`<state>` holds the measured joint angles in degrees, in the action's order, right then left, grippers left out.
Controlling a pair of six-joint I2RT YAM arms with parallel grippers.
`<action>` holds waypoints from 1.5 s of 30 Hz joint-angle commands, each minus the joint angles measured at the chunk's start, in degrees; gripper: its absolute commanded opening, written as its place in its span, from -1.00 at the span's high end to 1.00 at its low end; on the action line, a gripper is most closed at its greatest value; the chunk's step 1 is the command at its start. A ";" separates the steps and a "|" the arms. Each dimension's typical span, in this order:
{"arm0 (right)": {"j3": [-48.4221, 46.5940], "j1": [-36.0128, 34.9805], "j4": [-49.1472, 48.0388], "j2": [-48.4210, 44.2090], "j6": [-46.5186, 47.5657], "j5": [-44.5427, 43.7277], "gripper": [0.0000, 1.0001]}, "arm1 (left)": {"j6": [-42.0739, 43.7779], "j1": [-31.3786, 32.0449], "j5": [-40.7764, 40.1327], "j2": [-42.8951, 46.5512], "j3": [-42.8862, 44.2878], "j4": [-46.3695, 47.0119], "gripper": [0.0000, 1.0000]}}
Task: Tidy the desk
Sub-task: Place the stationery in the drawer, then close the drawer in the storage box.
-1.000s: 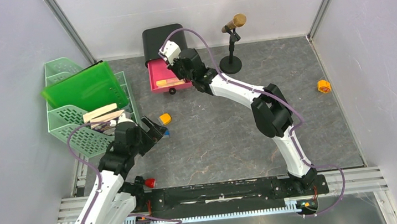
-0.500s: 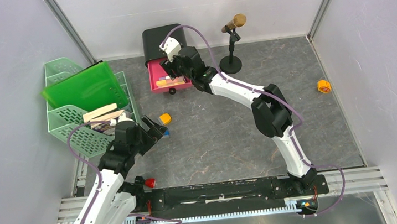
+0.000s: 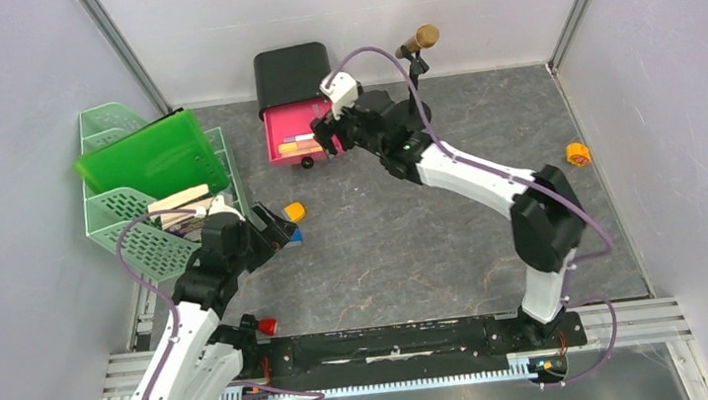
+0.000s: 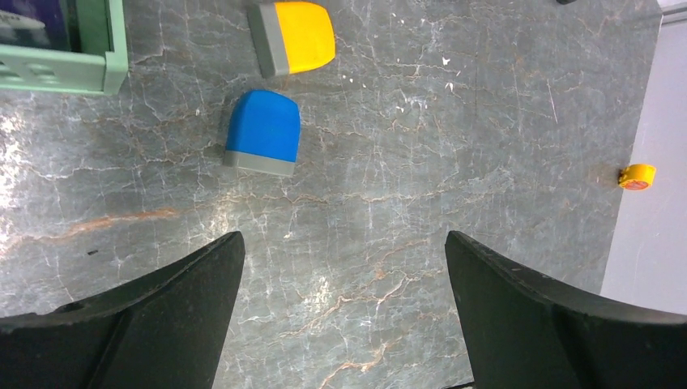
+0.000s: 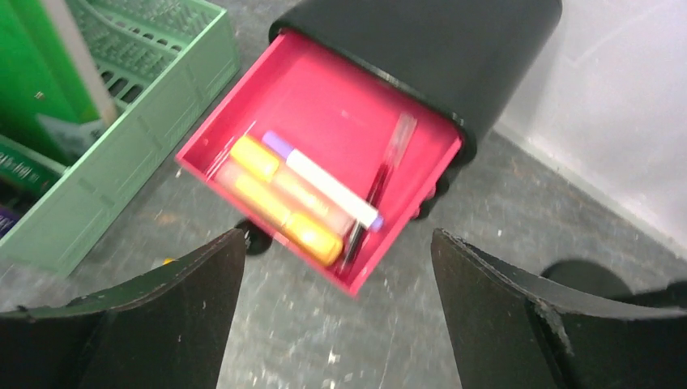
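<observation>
Release: right gripper (image 5: 336,241) has just spread wide, empty, and drawn back from the pink drawer (image 5: 324,113).
Markers (image 5: 285,201) lie in the drawer just ahead, so one item looks stowed. Below lies the desk (image 3: 414,243); left gripper (image 4: 344,243) gapes empty over it.

Our left arm (image 3: 180,327) leans up and forward from its base at the near left. The wrist is bent so that the left gripper (image 3: 281,229) points ahead and to the right, low down. Its jaws stand wide apart with nothing between them. Our right arm (image 3: 487,181) rises to a high elbow (image 3: 544,230) on the right, then stretches far across to the back left. The right gripper (image 3: 323,136) tilts downward, jaws spread wide, holding nothing.
</observation>
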<state>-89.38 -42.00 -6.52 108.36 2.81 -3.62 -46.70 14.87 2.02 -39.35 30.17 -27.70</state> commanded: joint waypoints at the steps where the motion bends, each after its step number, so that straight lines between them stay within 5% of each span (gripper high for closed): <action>1: 11.28 0.88 -1.73 -10.79 -5.23 3.39 -0.84 | 6.04 0.12 -0.05 0.70 2.92 0.43 -0.99; 17: 53.77 1.93 2.67 -32.53 -20.17 11.95 -0.96 | 18.64 0.15 1.40 -5.29 6.97 1.78 -0.99; 33: 55.27 1.92 8.04 -36.70 -20.27 1.12 -0.96 | 20.86 0.97 3.25 -26.48 21.68 7.66 -0.88; 45: 55.02 2.02 11.53 -36.50 -19.25 -4.43 -0.96 | 23.50 9.33 -6.95 -42.98 32.78 9.63 -0.69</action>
<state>-32.88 -40.05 4.23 72.88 -17.26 -5.08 -26.87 21.74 0.32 -79.15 58.96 -21.08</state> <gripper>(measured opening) 0.979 0.855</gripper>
